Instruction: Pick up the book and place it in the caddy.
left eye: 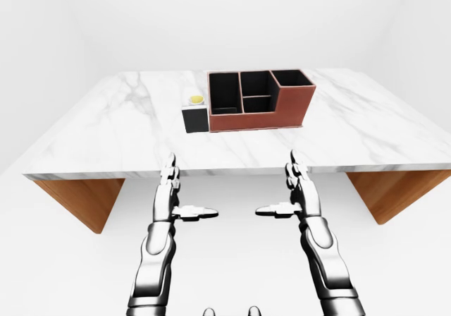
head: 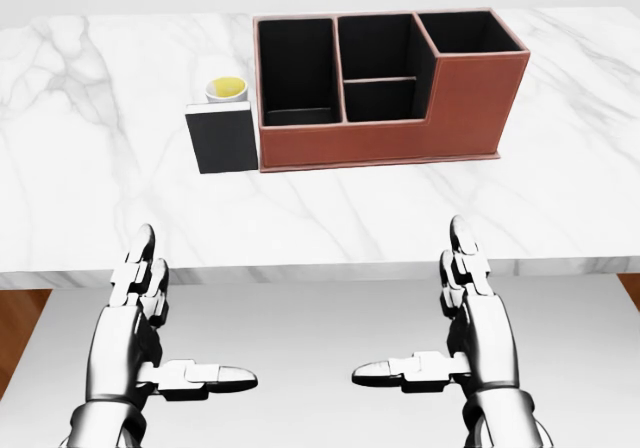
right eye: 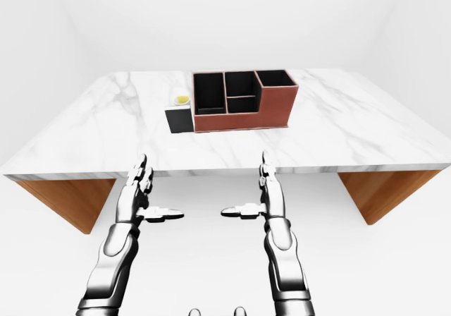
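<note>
A small black book [head: 222,139] stands upright on the marble table [head: 110,208], touching the left end of the brown caddy [head: 400,138]. The caddy has several black compartments, all open at the top. My left hand [head: 150,323] and right hand [head: 462,318] hover below the table's near edge, both open, fingers straight and thumbs pointing inward at each other. Neither hand touches or holds anything. The book is well above and slightly right of the left hand in the head view.
A white cup with yellow contents [head: 226,89] stands just behind the book. The table has wooden legs [left eye: 81,199] at both sides. White floor lies below the hands.
</note>
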Available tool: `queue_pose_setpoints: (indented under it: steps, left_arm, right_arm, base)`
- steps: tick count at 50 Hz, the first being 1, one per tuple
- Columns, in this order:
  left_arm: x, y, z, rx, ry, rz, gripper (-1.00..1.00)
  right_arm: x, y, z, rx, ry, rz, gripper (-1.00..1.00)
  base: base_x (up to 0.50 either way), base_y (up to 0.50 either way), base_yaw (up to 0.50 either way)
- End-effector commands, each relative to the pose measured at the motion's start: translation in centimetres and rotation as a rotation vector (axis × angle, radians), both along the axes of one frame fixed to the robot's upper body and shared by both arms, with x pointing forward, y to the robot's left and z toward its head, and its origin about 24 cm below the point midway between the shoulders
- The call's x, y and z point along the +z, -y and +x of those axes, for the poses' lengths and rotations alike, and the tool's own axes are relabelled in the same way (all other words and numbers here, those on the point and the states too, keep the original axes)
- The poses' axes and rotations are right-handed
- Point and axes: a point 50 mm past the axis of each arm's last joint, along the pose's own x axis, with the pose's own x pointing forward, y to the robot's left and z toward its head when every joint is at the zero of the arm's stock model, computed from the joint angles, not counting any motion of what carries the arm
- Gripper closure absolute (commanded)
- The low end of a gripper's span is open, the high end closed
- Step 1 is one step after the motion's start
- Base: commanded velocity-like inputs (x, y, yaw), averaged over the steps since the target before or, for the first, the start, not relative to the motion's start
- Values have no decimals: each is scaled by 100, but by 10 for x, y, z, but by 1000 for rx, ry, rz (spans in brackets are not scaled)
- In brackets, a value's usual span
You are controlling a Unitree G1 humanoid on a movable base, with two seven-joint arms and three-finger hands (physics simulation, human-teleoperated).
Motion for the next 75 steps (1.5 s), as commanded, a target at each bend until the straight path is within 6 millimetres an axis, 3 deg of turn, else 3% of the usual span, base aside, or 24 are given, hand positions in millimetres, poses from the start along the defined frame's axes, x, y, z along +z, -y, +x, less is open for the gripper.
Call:
queue_pose_setpoints:
  steps: [1,11,23,38,43,50,52,54,57,75]
  left_arm:
    - [2,-7,-1,-3,-5,4,-100]
    - [1,-10,0,-1,-26,-6,-100]
    - [14,-13,2,-16,6,-2,-100]
    - [32,-18,6,-35,80,22,-100]
    - [36,-18,11,-44,91,31,-100]
    - [45,-20,14,-49,125,40,-100]
    - [49,-21,14,-48,142,45,-100]
    - [54,-22,15,-47,163,52,-100]
    - [63,-24,17,-45,196,76,-100]
    - [154,-40,33,-21,531,102,-100]
  right_arm:
    - [6,6,-1,6,13,-14,-100]
    - [11,9,2,-15,21,-18,-100]
    - [25,8,8,-26,50,-45,-100]
    - [81,8,17,-89,285,-68,-100]
    - [114,5,17,-47,419,-59,-100]
    - [144,1,16,-14,545,-74,-100]
    - [153,-1,16,-8,584,-76,-100]
    - [182,-2,11,3,708,-81,-100]
    - [199,-4,9,13,778,-89,-100]
    - [210,-3,17,24,801,-155,-100]
  base:
    - [0,0,0]
    - [0,0,0]
    - [0,0,0]
    - [0,0,0]
    - [0,0,0]
    - [0,0,0]
    - [0,0,0]
    - [0,0,0]
    - [0,0,0]
    - [0,0,0]
